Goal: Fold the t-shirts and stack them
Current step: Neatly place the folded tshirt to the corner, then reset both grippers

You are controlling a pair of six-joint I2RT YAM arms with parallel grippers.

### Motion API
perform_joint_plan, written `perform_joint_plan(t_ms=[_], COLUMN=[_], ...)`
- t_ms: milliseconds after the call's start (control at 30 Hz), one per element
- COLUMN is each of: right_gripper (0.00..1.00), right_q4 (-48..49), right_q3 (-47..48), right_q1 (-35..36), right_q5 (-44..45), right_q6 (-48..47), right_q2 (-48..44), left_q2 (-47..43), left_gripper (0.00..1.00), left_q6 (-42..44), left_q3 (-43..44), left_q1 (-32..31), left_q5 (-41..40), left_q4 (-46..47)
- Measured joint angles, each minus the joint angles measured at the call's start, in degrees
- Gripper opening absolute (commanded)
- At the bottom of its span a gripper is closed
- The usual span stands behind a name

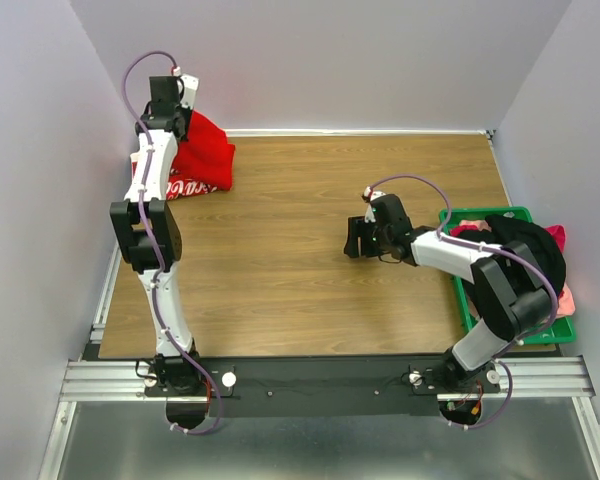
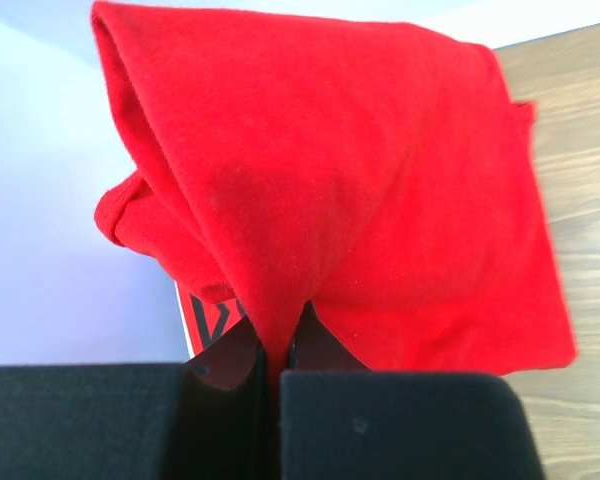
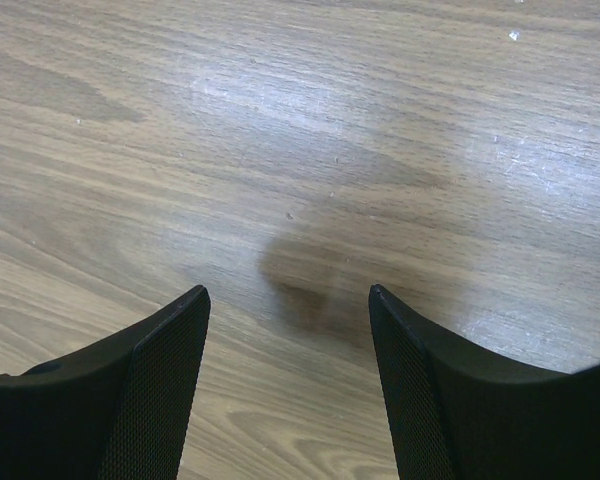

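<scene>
A plain bright red t-shirt point(image 1: 205, 150) hangs bunched at the table's far left corner, pinched by my left gripper point(image 1: 170, 100), which is shut on a fold of it point(image 2: 276, 345). The cloth point(image 2: 380, 200) drapes down from the jaws. Under it lies a second red t-shirt with white lettering point(image 1: 185, 186), mostly covered; a strip of its print point(image 2: 212, 322) shows in the left wrist view. My right gripper point(image 1: 354, 240) hovers open over bare wood mid-table point(image 3: 288, 300), holding nothing.
A green plastic crate point(image 1: 500, 215) with dark and pink cloth in it stands at the right edge, partly under the right arm. Grey walls close in the table on three sides. Bare wooden tabletop point(image 1: 300, 200) lies between the arms.
</scene>
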Motion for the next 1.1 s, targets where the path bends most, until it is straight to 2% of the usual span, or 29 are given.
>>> perform_joint_plan(t_ms=[33, 67, 100, 167, 433, 567, 700, 833, 1000, 1100], right_gripper=[0.72, 0.73, 0.73, 0.74, 0.75, 0.76, 0.76, 0.76, 0.77, 0.77], right_q4=[0.0, 0.0, 0.0, -0.09, -0.13, -0.13, -0.13, -0.15, -0.17, -0.15], right_q3=[-0.13, -0.26, -0.39, -0.72, -2.1, -2.78, -3.39, -3.89, -4.79, -5.16], right_q1=[0.0, 0.0, 0.0, 0.0, 0.0, 0.0, 0.0, 0.0, 0.0, 0.0], right_q5=[0.0, -0.04, -0.11, -0.31, -0.37, -0.28, 1.09, 2.86, 6.86, 9.6], right_q6=[0.0, -0.02, -0.02, -0.02, -0.07, -0.04, -0.04, -0.04, -0.17, -0.22], right_q2=[-0.15, -0.28, -0.42, -0.76, -3.61, -6.19, -9.09, -11.98, -17.66, -20.92], left_q2=[0.13, 0.37, 0.68, 1.27, 1.31, -2.69, -13.05, -29.81, -45.99, -51.43], left_gripper=[0.26, 0.44, 0.55, 0.7, 0.72, 0.72, 0.72, 0.72, 0.72, 0.7], left_q6=[-0.26, -0.83, -1.18, -3.1, -9.57, -14.38, -18.69, -23.39, -27.78, -29.51], left_q3=[-0.22, -0.37, -0.46, -0.48, -4.72, -10.88, -23.17, -40.96, -58.38, -65.66], left_q1=[0.5, 1.18, 1.77, 2.8, 4.55, 4.5, 3.98, 1.64, -5.46, -10.73], left_q5=[0.02, 0.0, -0.02, -0.55, -10.43, -11.32, -9.07, -5.95, -3.45, -2.73], left_q4=[0.0, 0.04, 0.13, 0.46, 3.56, 5.25, 11.28, 21.09, 34.1, 38.38])
